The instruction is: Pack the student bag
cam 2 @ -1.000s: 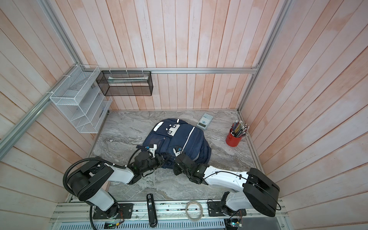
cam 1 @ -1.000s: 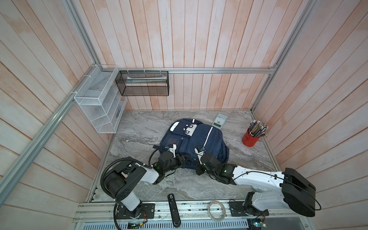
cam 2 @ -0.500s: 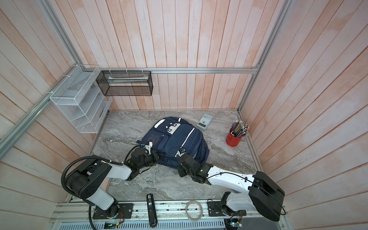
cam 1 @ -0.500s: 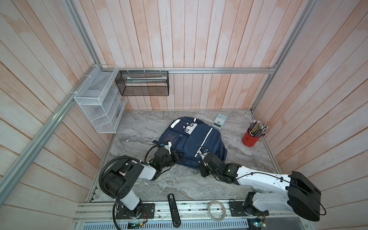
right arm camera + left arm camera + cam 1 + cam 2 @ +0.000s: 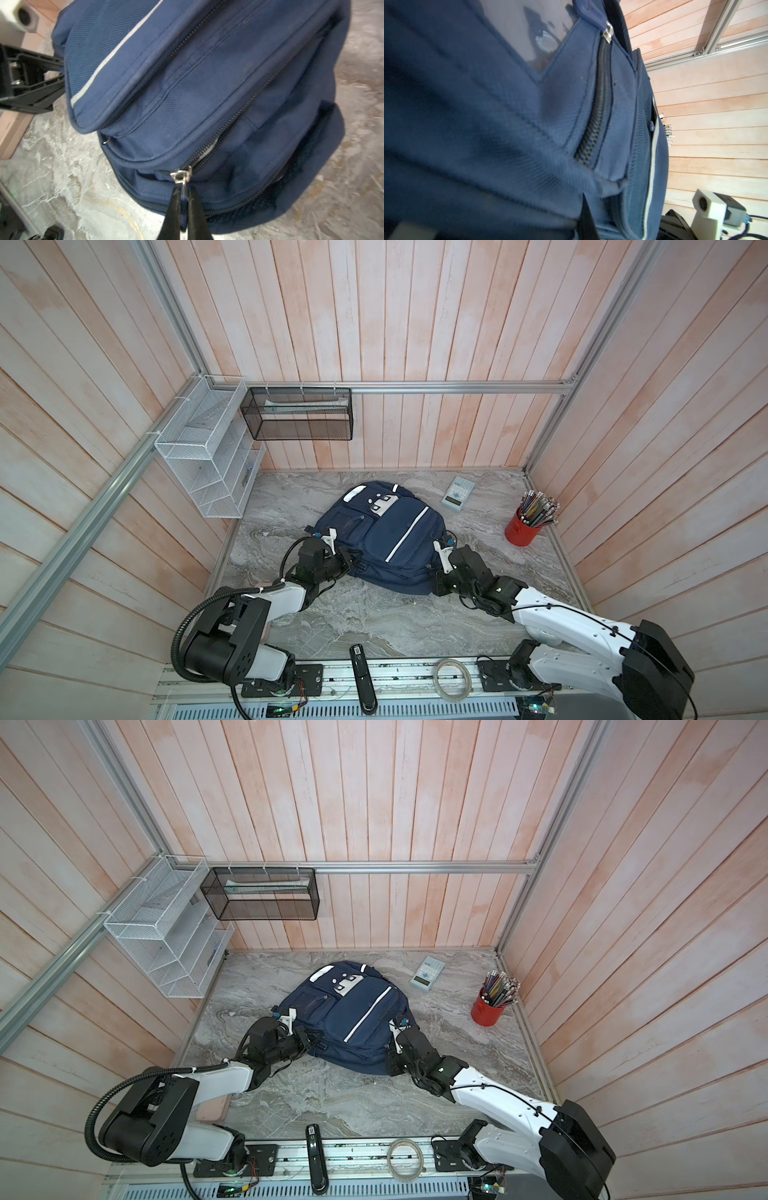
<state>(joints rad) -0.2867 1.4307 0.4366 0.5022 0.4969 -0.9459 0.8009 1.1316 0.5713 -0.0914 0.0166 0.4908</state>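
The student bag point(image 5: 386, 531) point(image 5: 353, 1011), navy blue with a white stripe, lies flat in the middle of the marble table. My left gripper point(image 5: 353, 562) point(image 5: 313, 1040) is at its near left corner, shut on a fold of its fabric. In the left wrist view the cloth point(image 5: 508, 124) fills most of the picture and covers all but one dark finger point(image 5: 586, 218). My right gripper point(image 5: 434, 587) point(image 5: 182, 193) is at the bag's near right corner. It is shut on the blue tab of a silver zip pull point(image 5: 180, 176). That zip is partly open behind the slider.
A calculator point(image 5: 457, 493) and a red cup of pencils point(image 5: 523, 529) stand at the back right. A white wire rack point(image 5: 203, 464) and a black mesh basket point(image 5: 297, 418) hang on the walls. A black stapler-like item point(image 5: 361, 676) and a tape roll point(image 5: 453, 672) lie at the front rail.
My left gripper has shifted a little to the left and closed at the bag's corner. The right gripper has drawn the zip pull toward the near right.
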